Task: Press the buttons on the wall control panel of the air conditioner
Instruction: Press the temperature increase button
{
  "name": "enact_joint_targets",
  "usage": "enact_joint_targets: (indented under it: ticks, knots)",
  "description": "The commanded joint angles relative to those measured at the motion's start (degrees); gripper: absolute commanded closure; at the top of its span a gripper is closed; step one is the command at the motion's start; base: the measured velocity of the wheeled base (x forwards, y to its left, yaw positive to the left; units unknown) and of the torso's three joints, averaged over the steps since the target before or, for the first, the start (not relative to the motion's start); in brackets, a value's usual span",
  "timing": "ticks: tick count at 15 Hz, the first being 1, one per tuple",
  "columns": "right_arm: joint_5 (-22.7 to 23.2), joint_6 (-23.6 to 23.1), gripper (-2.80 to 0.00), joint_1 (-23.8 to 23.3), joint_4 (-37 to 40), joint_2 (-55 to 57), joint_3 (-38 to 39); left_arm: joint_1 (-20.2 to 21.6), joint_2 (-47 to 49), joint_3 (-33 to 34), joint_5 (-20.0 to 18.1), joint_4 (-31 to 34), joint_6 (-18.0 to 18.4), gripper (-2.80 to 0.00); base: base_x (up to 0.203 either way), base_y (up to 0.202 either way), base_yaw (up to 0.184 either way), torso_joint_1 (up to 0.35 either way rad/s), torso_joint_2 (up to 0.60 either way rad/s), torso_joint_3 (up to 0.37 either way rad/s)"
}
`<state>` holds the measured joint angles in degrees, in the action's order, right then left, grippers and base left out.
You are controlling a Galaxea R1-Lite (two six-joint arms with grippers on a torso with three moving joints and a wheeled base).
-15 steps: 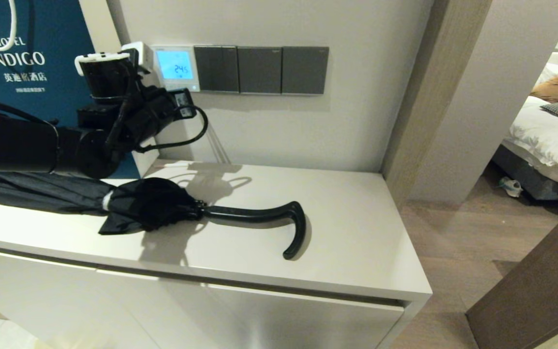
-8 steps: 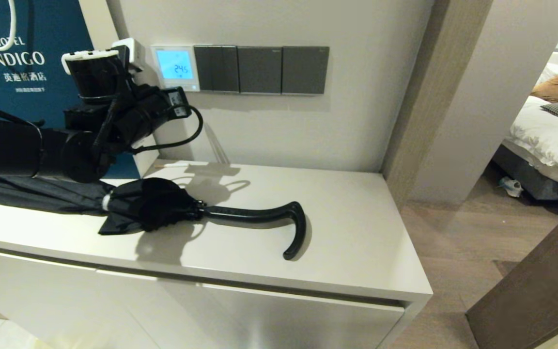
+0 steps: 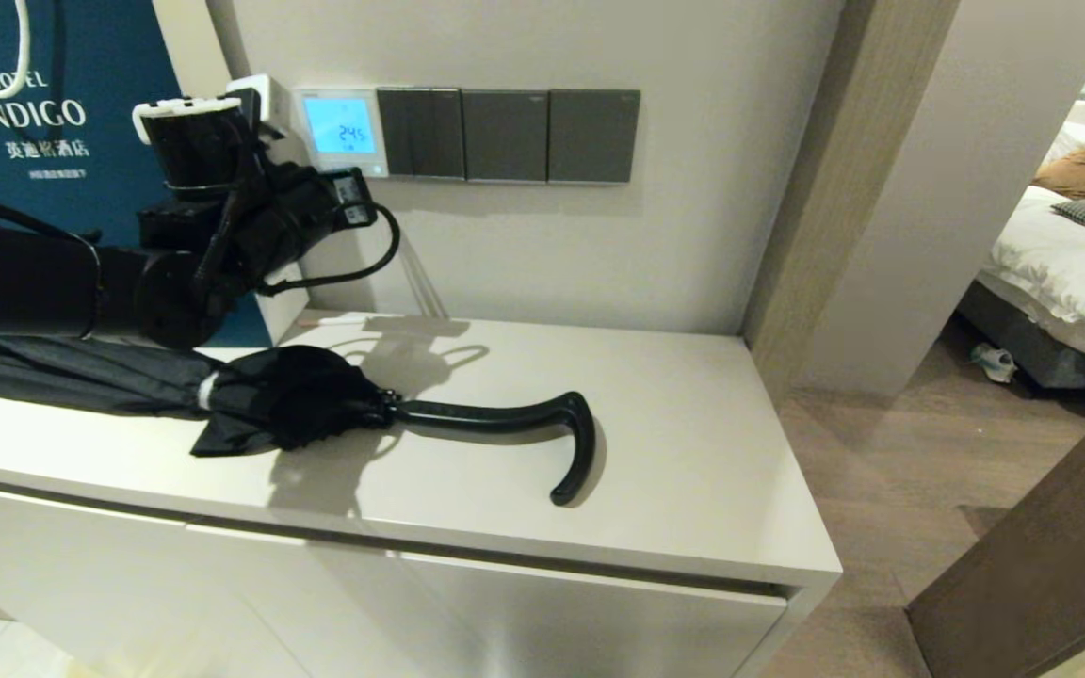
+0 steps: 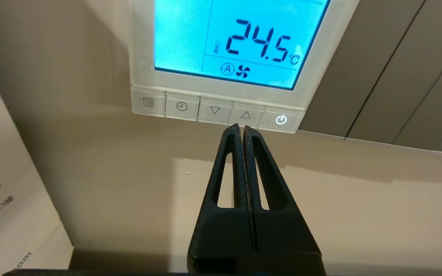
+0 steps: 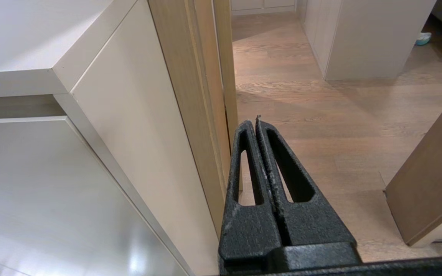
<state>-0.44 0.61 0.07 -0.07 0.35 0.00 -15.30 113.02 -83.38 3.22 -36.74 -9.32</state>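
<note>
Fingers (image 4: 249, 168) of left gripper (image 4: 241, 128) pressed together, tips sitting just below up-arrow among buttons (image 4: 245, 115) on wall control panel (image 4: 144, 46); arm returning after backing off, likely lining up another press. Right gripper (image 5: 257, 124) idling, fingers together.

Lit wall control panel (image 4: 225, 57), buttons (image 4: 215, 110) beneath

Head cam looks fwd and down over tabletop (image 3: 693, 443) at wall. Left wrist cam sits close under panel (image 4: 221, 97), shared w/ head view (image 3: 340, 132). Right wrist cam faces floor (image 5: 340, 115) beside cabinet (image 5: 136, 126).
</note>
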Motion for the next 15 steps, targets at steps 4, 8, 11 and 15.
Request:
enact_joint_targets:
  ticks: [4, 8, 11, 15]
  knots:
    - [0.0, 0.0, 0.0, 0.0, 0.0, 0.1, 0.1, 0.0, 2.1, -2.5, 0.0, 0.2, -0.1, 0.0, 0.0, 0.0, 0.0, 0.0, 0.0, 0.0]
    - [0.0, 0.0, 0.0, 0.0, 0.0, 0.1, 0.1, 0.1, 1.6, -2.1, 0.0, 0.1, -0.2, 0.0, 0.0, 0.0, 0.0, 0.0, 0.0, 0.0]
    - [0.0, 0.0, 0.0, 0.0, 0.0, 0.0, 0.1, 0.1, 0.1, 0.7, 0.0, -1.1, -0.2, 0.0, 0.0, 0.0, 0.0, 0.0, 0.0, 0.0]
    - [0.0, 0.0, 0.0, 0.0, 0.0, 0.1, 0.1, 0.0, -7.7, 12.1, 0.0, -4.6, 0.0, 0.0, 0.0, 0.0, 0.0, 0.0, 0.0, 0.0]
